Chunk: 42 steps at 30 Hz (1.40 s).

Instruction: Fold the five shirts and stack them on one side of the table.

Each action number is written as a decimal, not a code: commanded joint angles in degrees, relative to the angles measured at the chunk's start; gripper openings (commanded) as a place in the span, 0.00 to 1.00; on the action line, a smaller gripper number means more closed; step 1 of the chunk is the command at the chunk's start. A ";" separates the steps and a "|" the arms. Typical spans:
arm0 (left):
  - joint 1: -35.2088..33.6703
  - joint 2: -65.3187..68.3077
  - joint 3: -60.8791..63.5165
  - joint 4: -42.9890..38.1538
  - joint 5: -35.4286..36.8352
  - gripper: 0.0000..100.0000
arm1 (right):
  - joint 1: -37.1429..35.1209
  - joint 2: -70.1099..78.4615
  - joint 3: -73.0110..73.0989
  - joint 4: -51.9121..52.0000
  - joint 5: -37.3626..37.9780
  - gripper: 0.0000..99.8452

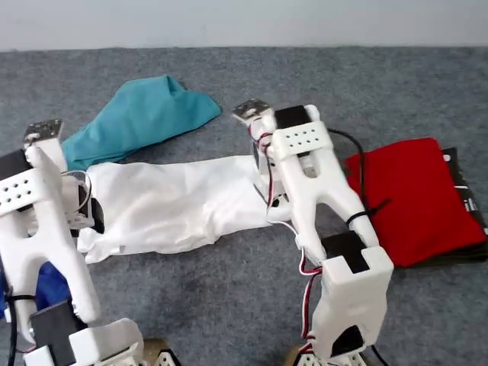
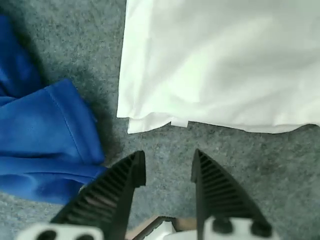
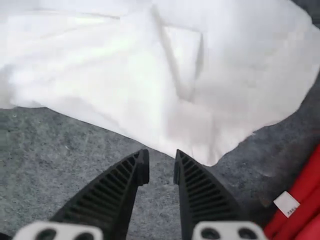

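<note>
left hand (image 2: 168, 156) apart | right hand (image 3: 161, 154) narrowly apart | white shirt (image 1: 175, 202) long, wrinkled

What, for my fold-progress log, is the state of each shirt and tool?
White cloth shirt: partly folded, long strip, flat.
Teal cloth shirt: crumpled, unfolded.
Royal-blue cloth shirt: bunched, unfolded.
Red cloth shirt: folded, atop dark fabric.
Left tool: open, empty.
Right tool: open narrowly, empty.

Soft, even light; the white shirt (image 3: 125, 70) glares, nearly washed out; shadows faint.
</note>
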 commanded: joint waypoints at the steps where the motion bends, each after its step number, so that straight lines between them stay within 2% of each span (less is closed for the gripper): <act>1: -0.35 0.00 1.01 0.26 -1.32 0.16 | 0.04 -0.22 0.88 -1.80 0.26 0.10; 9: -0.18 0.00 2.24 0.26 -1.41 0.16 | 3.12 1.63 13.19 -15.96 0.53 0.10; 14: -0.18 0.00 2.24 0.26 -1.41 0.16 | 5.67 2.07 20.92 -19.03 1.23 0.10; 22: -0.09 0.00 2.24 0.35 -1.41 0.16 | 11.38 1.89 23.38 -18.51 4.84 0.10; 25: -0.09 0.00 2.24 0.35 -1.41 0.16 | 12.18 1.89 23.74 -18.33 7.47 0.10; 31: -0.09 0.00 2.24 0.35 -1.41 0.16 | 11.21 0.04 23.47 -16.57 7.21 0.10; 38: 0.00 0.35 1.89 0.18 -1.32 0.16 | 8.48 -21.49 17.85 -5.76 7.47 0.10; 42: 0.00 5.98 0.04 -0.53 -1.32 0.20 | 8.75 -32.40 16.62 -1.45 8.09 0.10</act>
